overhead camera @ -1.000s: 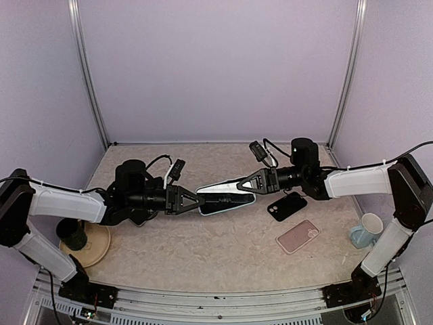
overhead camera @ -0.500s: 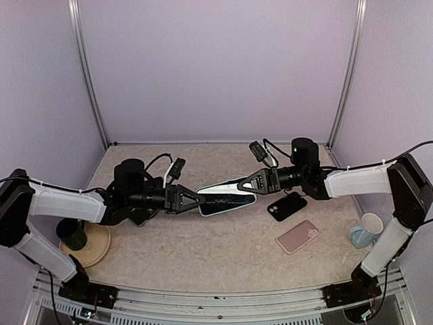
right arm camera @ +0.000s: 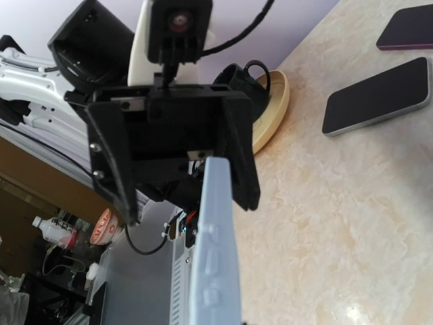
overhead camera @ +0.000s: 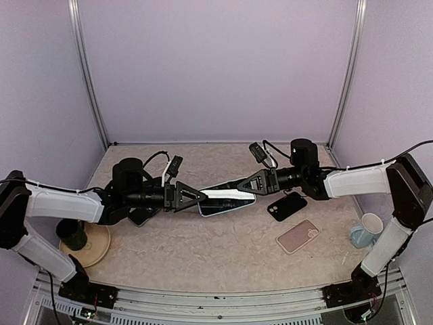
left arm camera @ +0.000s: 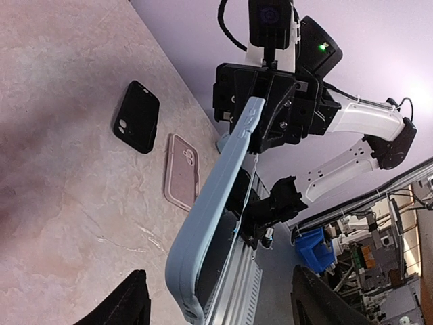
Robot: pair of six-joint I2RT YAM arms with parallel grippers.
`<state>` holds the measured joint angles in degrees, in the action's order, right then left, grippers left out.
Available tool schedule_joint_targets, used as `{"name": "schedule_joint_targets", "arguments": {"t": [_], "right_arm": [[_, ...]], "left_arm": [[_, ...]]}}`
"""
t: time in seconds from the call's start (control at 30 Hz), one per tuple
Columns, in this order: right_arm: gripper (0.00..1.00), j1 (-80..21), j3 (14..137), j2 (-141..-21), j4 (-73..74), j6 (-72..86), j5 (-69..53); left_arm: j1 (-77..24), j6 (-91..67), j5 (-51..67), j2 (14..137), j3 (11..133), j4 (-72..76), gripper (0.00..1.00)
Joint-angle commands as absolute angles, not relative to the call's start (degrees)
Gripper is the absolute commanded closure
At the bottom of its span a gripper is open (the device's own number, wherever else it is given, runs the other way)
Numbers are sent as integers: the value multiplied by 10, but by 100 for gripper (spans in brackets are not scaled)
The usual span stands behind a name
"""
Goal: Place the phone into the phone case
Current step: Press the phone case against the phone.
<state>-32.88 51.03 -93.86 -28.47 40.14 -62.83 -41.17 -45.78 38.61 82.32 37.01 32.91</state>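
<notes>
1. The light-blue phone case (overhead camera: 226,202) is held tilted at mid-table, between the two arms. A dark face is seen inside its rim; a phone is seated there.
2. The right gripper (overhead camera: 238,189) is clenched on the case's right end.
3. The left gripper (overhead camera: 201,198) is spread wide, with its fingers (left arm camera: 128,301) set either side of the case's left end, apart from it.
4. A dark phone (right arm camera: 376,96) is laid flat on the table (overhead camera: 223,257) near the left arm, close to a plate (right arm camera: 270,115).
5. A black case (overhead camera: 287,205) and a pink case (overhead camera: 298,235) are laid flat near the right arm.
</notes>
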Motion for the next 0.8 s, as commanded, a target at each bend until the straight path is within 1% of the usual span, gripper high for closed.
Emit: {"name": "schedule_joint_targets", "arguments": {"t": [0.0, 0.03, 0.17, 0.23, 0.77], "right_arm": [[100, -333, 508, -934, -307, 408, -632], [100, -333, 508, -934, -308, 409, -632], [100, -333, 507, -929, -307, 409, -631], [100, -333, 509, -928, -298, 403, -628], [100, -316, 525, -945, -248, 406, -588]], "left_arm": [[-406, -431, 365, 797, 375, 308, 23], [-406, -427, 362, 792, 374, 303, 21], [-406, -409, 345, 779, 374, 282, 6], [-406, -403, 338, 773, 374, 272, 1], [-403, -362, 261, 714, 370, 201, 1]]}}
